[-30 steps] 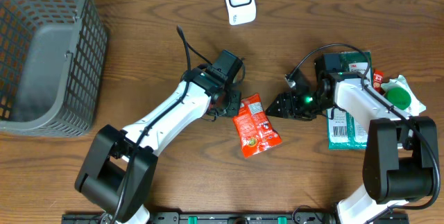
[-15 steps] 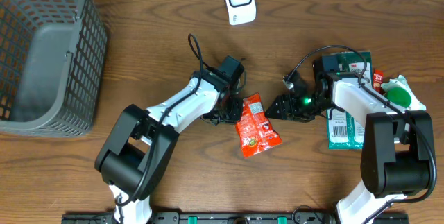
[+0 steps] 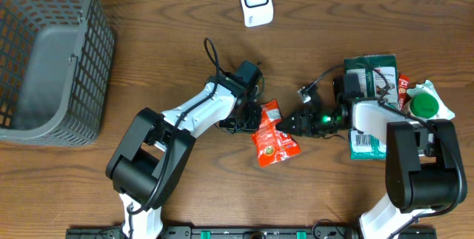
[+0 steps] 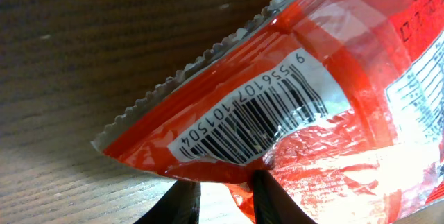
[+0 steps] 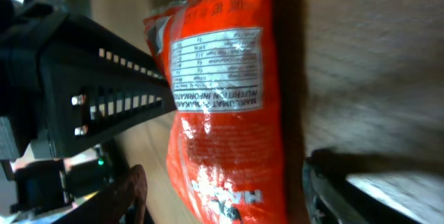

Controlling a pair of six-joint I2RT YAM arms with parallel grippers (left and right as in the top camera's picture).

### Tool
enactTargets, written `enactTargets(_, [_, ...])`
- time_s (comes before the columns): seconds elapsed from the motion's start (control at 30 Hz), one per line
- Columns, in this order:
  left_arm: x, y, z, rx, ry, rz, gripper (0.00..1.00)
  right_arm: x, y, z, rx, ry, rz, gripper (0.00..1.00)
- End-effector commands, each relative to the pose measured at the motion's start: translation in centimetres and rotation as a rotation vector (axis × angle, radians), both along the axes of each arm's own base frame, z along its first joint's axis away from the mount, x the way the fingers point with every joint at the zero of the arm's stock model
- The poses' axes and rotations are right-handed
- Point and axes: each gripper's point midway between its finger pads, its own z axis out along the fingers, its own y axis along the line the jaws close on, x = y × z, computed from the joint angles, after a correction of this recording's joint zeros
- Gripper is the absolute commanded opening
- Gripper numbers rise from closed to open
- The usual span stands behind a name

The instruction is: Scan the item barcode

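Note:
A red snack packet (image 3: 274, 134) lies mid-table with its left edge raised. My left gripper (image 3: 249, 116) is shut on that edge. In the left wrist view the packet's white barcode (image 4: 253, 116) faces the camera just above the pinching gripper (image 4: 223, 188). My right gripper (image 3: 287, 124) is open at the packet's right side. The right wrist view shows its fingers (image 5: 129, 195) standing either side of the packet (image 5: 222, 106), whose nutrition label is visible. A white scanner (image 3: 255, 1) stands at the table's far edge, well apart from the packet.
A grey wire basket (image 3: 48, 54) fills the far left corner. Green packets (image 3: 370, 72), a green-lidded item (image 3: 425, 104) and a pack with a barcode label (image 3: 363, 141) are piled at the right, under my right arm. Cables loop above both wrists.
My right gripper has slid left until its open fingers straddle the packet's right edge, narrowing slightly. The left arm shifted a little, still holding the packet's left edge.

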Motion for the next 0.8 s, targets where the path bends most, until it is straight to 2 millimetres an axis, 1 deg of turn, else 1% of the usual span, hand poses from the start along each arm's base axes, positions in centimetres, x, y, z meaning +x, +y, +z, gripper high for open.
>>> enactTargets(0.0, [-0.8,1.6,-2.2,0.087,0.036,-0.003,0.26,-2.7,0.8,-2.2,-0.022,0.104,-0.011,0.67])
enactTargets(0.1, [-0.9,1.7,-2.2,0.092,0.043,-0.004,0.26,-3.5,1.9,-2.6,-0.012,0.103,0.002,0.66])
enactTargets(0.17, [-1.0,1.8,-2.2,0.093,0.044,-0.004,0.26,-3.8,3.1,-2.2,0.024,0.084,0.033,0.65])
enactTargets(0.23, [-1.0,1.8,-2.2,0.093,0.044,-0.004,0.25,-3.9,4.1,-1.8,0.047,0.058,0.063,0.61])
enactTargets(0.3, [-1.0,1.7,-2.2,0.093,0.044,-0.004,0.26,-3.8,4.8,-1.7,0.052,0.037,0.079,0.51])
enactTargets(0.33, [-1.0,1.8,-2.2,0.093,0.044,-0.004,0.25,-3.5,5.2,-1.6,0.059,0.013,0.086,0.36])
enactTargets(0.4, [-1.0,1.8,-2.2,0.093,0.044,-0.006,0.25,-3.2,5.2,-1.5,0.062,-0.001,0.084,0.23])
enactTargets(0.47, [-1.0,1.8,-2.1,0.092,0.042,-0.011,0.25,-3.1,5.1,-1.5,0.057,-0.003,0.077,0.16])
enactTargets(0.6, [-0.4,1.9,-1.0,0.077,0.008,-0.017,0.25,-3.1,4.7,-1.6,0.053,0.011,0.067,0.16])
enactTargets(0.67, [0.3,2.1,0.0,0.068,-0.023,-0.005,0.25,-3.1,4.7,-1.6,0.052,0.012,0.067,0.15])
enactTargets(0.77, [1.4,2.6,2.1,0.040,-0.076,0.024,0.25,-2.9,4.7,-1.6,0.039,0.009,0.063,0.12])
